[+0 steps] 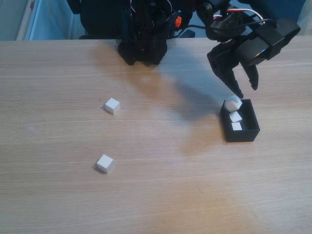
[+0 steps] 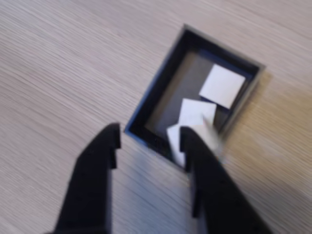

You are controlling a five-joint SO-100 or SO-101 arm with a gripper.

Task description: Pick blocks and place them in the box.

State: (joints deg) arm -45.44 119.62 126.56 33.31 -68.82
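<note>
Gripper [image 1: 247,91] hangs just above the box's [image 1: 246,134] far end, jaws spread, nothing held. One block [image 1: 232,104] is falling into the box's far end, two more blocks [image 1: 236,117] [image 1: 237,126] lie inside. Well left of the box, two blocks [image 1: 112,106] [image 1: 105,163] wait on the table [image 1: 161,195].

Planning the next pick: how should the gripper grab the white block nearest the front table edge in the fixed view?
Come straight down on the front block and close on two opposite upright faces. It lies flat and turned slightly, so rotate the open gripper to match. The table is bare around it.
</note>
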